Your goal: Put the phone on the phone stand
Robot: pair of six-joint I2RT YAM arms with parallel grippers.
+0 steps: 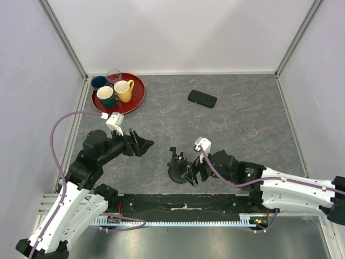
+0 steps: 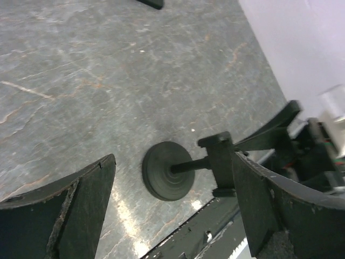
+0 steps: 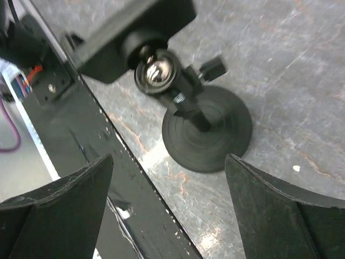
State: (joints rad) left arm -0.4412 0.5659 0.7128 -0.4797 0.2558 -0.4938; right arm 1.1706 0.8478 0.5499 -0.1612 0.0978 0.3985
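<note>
The phone point(image 1: 202, 99) lies flat on the grey table at the back centre; one corner of it shows at the top edge of the left wrist view point(image 2: 151, 2). The phone stand point(image 1: 177, 167) stands upright near the front edge, with its disc base point(image 2: 168, 171), post and top bracket point(image 2: 221, 162). In the right wrist view I see its base point(image 3: 207, 135) and a shiny ball joint point(image 3: 156, 73). My right gripper point(image 1: 191, 175) is open and empty just right of the stand, not touching it point(image 3: 168, 162). My left gripper point(image 1: 143, 144) is open and empty, left of the stand point(image 2: 173, 161).
A red round tray point(image 1: 137, 102) at the back left holds a yellow mug point(image 1: 124, 90), a green mug point(image 1: 106, 96), a blue cup point(image 1: 98, 82) and a glass point(image 1: 114, 75). A black rail point(image 1: 183, 205) runs along the near edge. White walls enclose the table.
</note>
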